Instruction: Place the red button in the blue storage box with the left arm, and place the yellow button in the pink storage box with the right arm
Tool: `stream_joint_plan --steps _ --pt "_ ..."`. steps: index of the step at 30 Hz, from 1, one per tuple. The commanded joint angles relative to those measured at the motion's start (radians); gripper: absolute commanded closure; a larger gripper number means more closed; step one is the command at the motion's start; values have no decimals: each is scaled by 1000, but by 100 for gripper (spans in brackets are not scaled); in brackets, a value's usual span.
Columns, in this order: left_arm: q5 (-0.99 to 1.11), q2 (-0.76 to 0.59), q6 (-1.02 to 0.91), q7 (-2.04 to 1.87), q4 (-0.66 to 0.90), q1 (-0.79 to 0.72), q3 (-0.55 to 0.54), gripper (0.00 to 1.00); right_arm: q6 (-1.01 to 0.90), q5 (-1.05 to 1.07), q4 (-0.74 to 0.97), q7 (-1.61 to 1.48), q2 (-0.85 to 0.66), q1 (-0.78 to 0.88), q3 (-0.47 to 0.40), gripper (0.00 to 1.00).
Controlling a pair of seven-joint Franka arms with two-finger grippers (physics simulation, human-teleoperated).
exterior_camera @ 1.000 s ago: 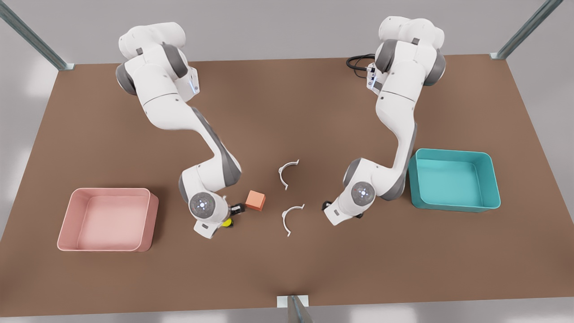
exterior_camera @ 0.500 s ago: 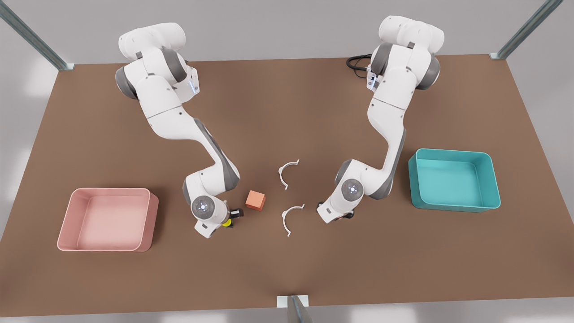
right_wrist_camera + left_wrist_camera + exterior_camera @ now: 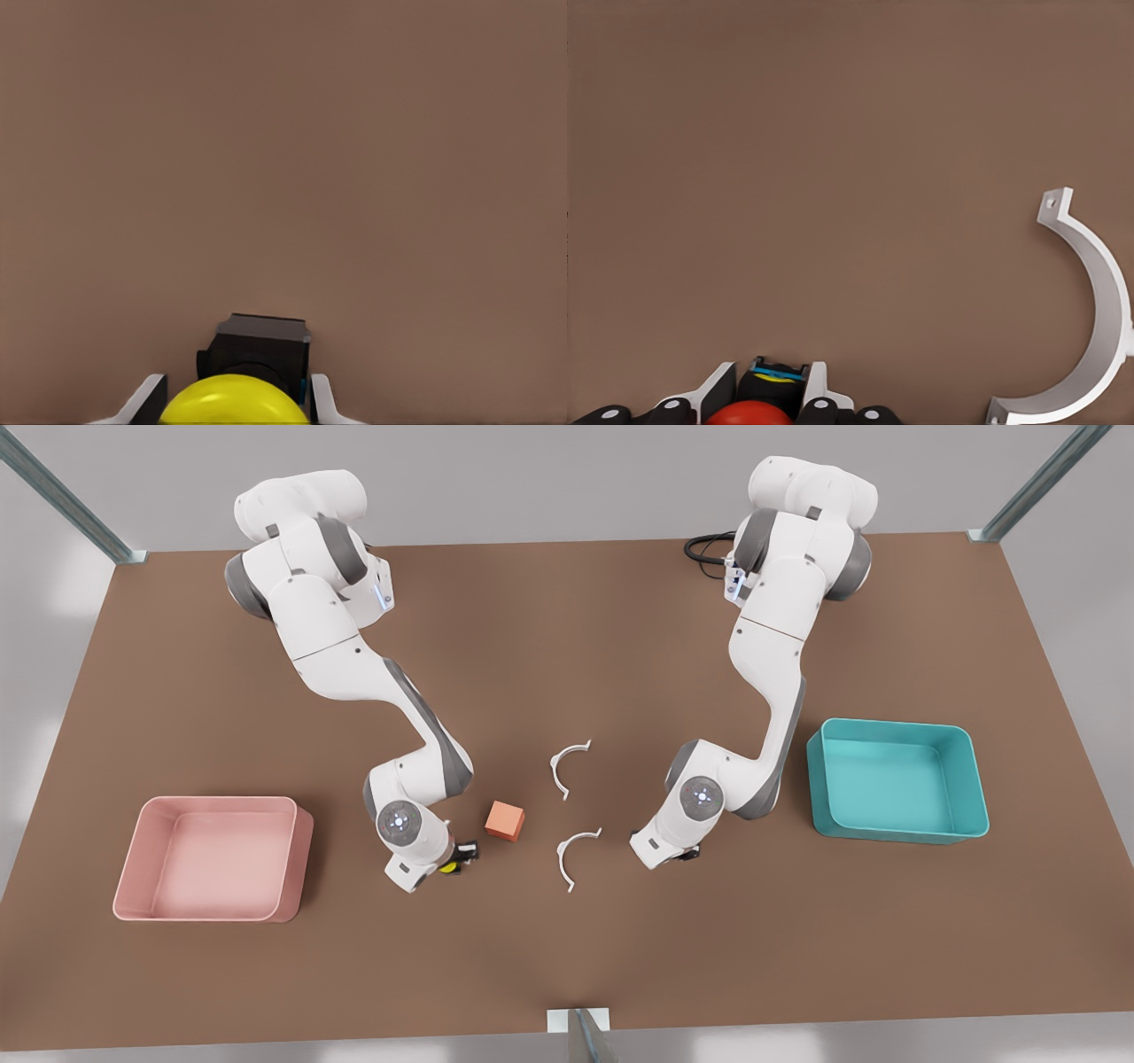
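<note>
Grasp step, both arms. Left gripper (image 3: 767,409) fingers clamped on red button (image 3: 749,413), 9 o'clock of blue storage box (image 3: 895,779). Right gripper (image 3: 237,403) clamped on yellow button (image 3: 235,400), 3 o'clock of pink storage box (image 3: 213,856). Next, I'd judge: lift, carry to boxes.

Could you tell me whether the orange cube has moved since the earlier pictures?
No. The orange cube sits at the same spot relative to the nearby white clips.

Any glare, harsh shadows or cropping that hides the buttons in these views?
Front view: soft even light, faint shadows under the arms, no glare; the yellow button peeks from under the right gripper. Left wrist view: the red button is cropped at the frame edge. Right wrist view: the yellow button is likewise cropped.
</note>
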Motion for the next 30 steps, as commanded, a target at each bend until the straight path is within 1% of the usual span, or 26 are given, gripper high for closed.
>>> stream_joint_plan --steps 1,3,6,8,9,11,12,16,19,20,22,25,29,30 --pt "-2 -23 -34 -17 -2 -1 9 49 27 0 -11 15 -5 -6 2 31" --pt "-2 -131 -135 -14 -40 3 17 49 50 0 -34 13 -9 -12 6 32" --pt "-2 -346 -137 -10 -239 43 29 49 50 0 -36 13 -14 -11 6 43" --pt "-2 -458 -152 56 -345 98 29 49 47 0 -36 15 -21 -11 6 50" --pt "-2 -500 -180 107 -374 129 29 49 47 -1 -35 13 -23 -9 6 55" --pt "-3 -589 -198 246 -457 210 29 49 41 -1 -27 23 -52 1 8 55" --pt "-3 -610 -200 318 -479 255 28 49 36 -3 -27 12 -75 -6 6 55" --pt "-35 -613 -237 711 -482 459 28 49 -123 -1 -31 -71 -198 -55 5 55" --pt "-37 -609 -326 874 -482 566 28 49 -184 -3 -59 -114 -271 -91 3 54" --pt "-37 -609 -347 907 -482 577 29 49 -191 -6 -97 -118 -310 -100 3 54" --pt "-35 -598 -375 955 -483 611 45 49 -229 -6 -114 -201 -342 -152 5 54" --pt "-32 -503 -341 1013 -474 666 46 49 -232 -4 -179 -325 -390 -236 5 54" --pt "-32 -426 -321 1050 -474 667 103 49 -230 -1 -229 -502 -434 -359 9 53" --pt "-32 -423 -321 1064 -474 667 105 14 -234 -1 -226 -531 -434 -373 8 53"
